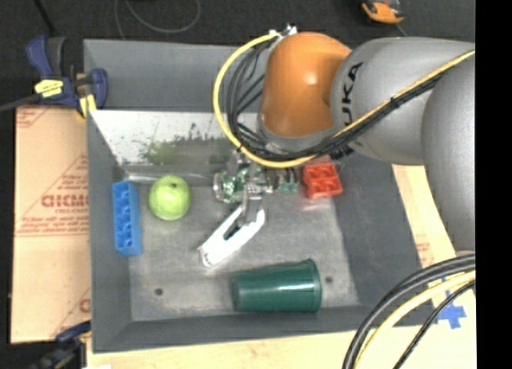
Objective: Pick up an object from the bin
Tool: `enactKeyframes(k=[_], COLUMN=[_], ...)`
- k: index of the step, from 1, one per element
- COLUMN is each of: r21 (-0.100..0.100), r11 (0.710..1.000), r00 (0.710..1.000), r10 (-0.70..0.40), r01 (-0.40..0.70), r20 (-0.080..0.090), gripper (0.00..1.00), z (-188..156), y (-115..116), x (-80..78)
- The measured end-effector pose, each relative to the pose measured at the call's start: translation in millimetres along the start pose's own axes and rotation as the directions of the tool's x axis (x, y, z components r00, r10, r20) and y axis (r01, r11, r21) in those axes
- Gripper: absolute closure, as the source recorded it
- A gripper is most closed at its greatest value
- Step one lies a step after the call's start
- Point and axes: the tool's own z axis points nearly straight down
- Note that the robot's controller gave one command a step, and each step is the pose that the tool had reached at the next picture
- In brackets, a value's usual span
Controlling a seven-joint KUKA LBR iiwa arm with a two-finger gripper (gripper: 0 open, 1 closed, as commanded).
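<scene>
The gripper (242,190) is seen in the middle of the bin (376,279), between the green apple (170,198) and the red brick (322,180). A white slotted piece (228,239) is seen lying just below it. Whether the gripper is wide or narrow cannot be told.
</scene>
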Motion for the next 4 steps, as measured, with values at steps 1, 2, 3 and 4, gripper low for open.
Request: enactKeyframes(k=[1,2,3,4], r21=[0.000,0.001,0.003,0.000], r11=[1.000,0.998,0.978,0.976], r00=[1.000,0.998,0.978,0.976], r10=[0.001,-0.060,-0.208,-0.217], r01=[-0.001,0.060,0.208,0.217], r20=[0.007,0.014,0.012,0.006], gripper=[0.00,0.00,0.00,1.00], z=[-5,10,72,99], y=[0,-3,-24,-31], x=[-1.2,1.2,13.5,4.8])
